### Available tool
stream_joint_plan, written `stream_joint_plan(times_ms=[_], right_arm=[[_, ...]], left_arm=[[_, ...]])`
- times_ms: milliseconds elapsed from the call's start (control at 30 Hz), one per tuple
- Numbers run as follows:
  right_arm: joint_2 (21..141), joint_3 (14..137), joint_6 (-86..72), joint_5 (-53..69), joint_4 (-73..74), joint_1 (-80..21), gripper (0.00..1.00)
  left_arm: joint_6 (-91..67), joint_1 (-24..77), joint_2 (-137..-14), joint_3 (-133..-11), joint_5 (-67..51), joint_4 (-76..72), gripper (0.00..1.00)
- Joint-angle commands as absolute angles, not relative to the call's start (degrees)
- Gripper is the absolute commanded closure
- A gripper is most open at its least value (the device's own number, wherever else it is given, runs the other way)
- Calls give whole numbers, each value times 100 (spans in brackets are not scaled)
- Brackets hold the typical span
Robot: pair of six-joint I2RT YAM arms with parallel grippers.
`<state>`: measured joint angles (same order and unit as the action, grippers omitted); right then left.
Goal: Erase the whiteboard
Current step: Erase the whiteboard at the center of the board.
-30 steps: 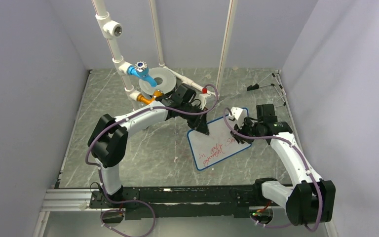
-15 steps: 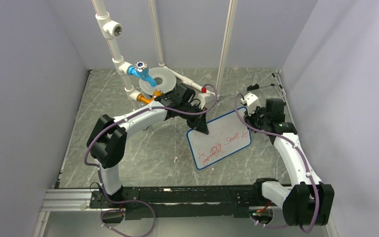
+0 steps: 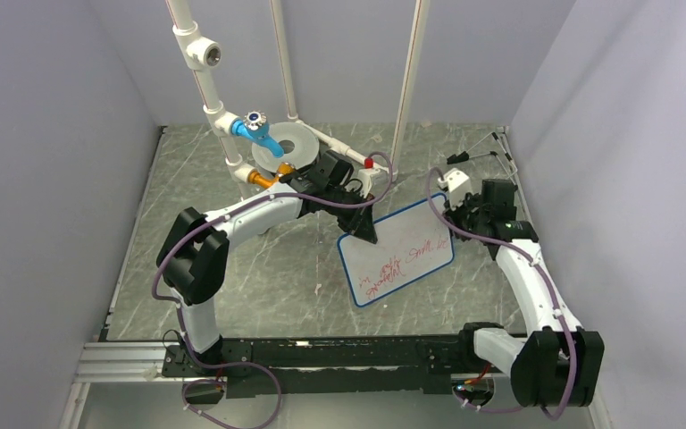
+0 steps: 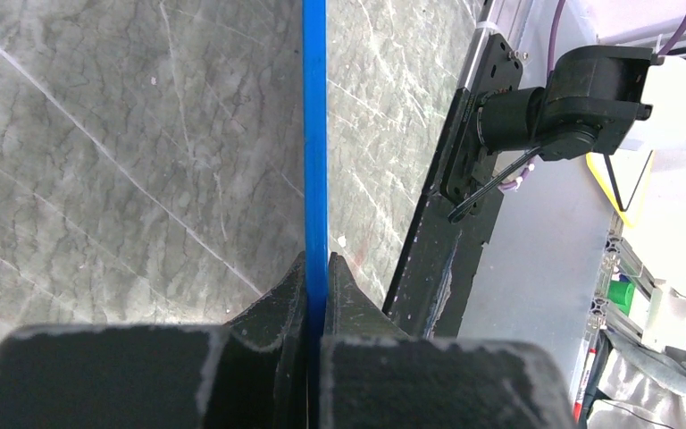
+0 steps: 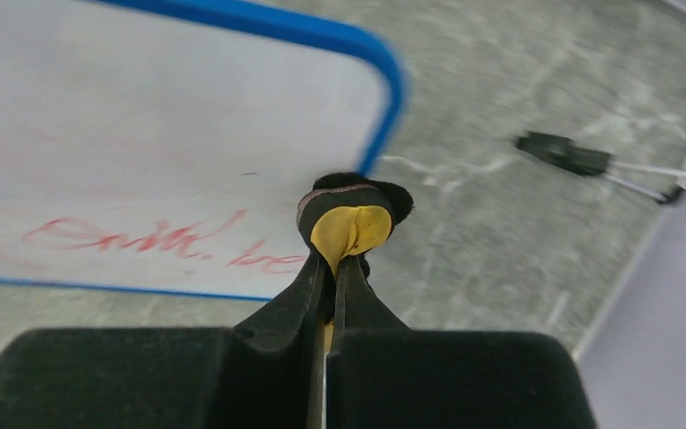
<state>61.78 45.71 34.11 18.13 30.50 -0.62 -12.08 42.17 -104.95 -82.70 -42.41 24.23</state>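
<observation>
With the left jaws, clamping tight on the blue rim of the whiteboard at its far left corner. With the right jaws, pinching a small yellow-and-black eraser, poised just beside the board's right-hand edge near the far corner. Found slantwise on the desk, right of centre, between the two arms. Not lying flat but tipped up at the gripped corner.

To wipe well, probably: bring the eraser over the face, press its dark felt side flat, and sweep along both rows of red handwriting in overlapping strokes. Hold firm on the rim against sliding. Worth watching for smears and for running off the edge.

Underneath, grey and marble-veined, smooth-looking, likely slippery. Around, plain lavender walls on three sides. At the back, white pipes with a blue tap and a round grey disc. By the far right wall, a thin black-tipped tool.
</observation>
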Motion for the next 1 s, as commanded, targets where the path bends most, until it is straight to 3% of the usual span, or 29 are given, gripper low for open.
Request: stream_joint_plan(times_ms=[0,200,400,500,733,967], right_arm=[[6118,4577,3100,1087,2400,179,100],[6401,4548,4461,2456,3776,78,100],[6385,4444,4936,2799,4154,-656,100],[6488,4477,4746,2682,4015,-720,100],[6174,4510,3141,1070,2480,-50,100],[6348,4499,4060,2094,3381,-162,100]], left_arm=[[-1072,4246,-10124,-8360,-4681,2043,100],[-1099,4220,-10106,-8378,-4675,1995,100],[-1096,4217,-10108,-8385,-4676,1994,100],[-1085,4210,-10106,-8385,-4676,2003,100],[-1103,4216,-10109,-8358,-4701,1975,100],[-1095,4218,-10112,-8396,-4696,1986,100]])
